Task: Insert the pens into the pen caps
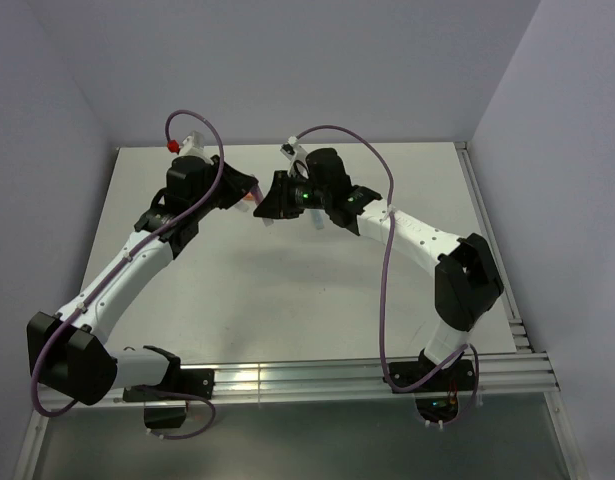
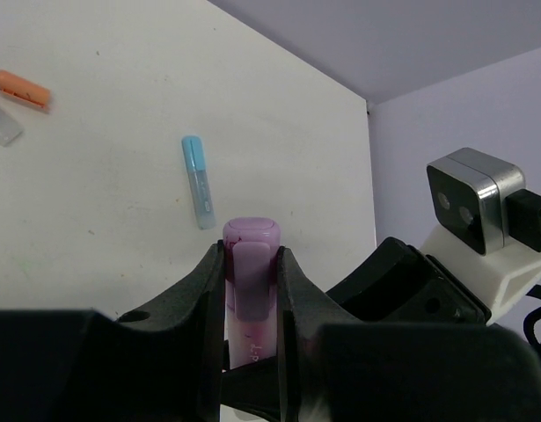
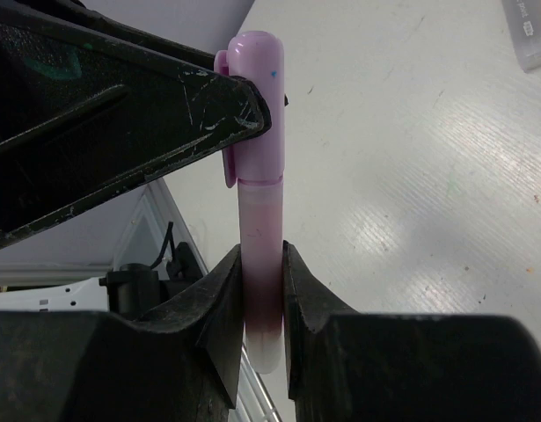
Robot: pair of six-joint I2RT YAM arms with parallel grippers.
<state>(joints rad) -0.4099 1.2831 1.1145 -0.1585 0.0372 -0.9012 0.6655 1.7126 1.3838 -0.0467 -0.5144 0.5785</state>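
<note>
The pink pen spans the gap between our two grippers, with the pink cap sitting over the end that points away from our right gripper. That gripper is pinching the barrel, while our left gripper is clamped on the cap. Beyond the left gripper's tips the blue pen lies flat on the counter, and farther out to their left lie an orange piece and, just beside it, a clear piece.
</note>
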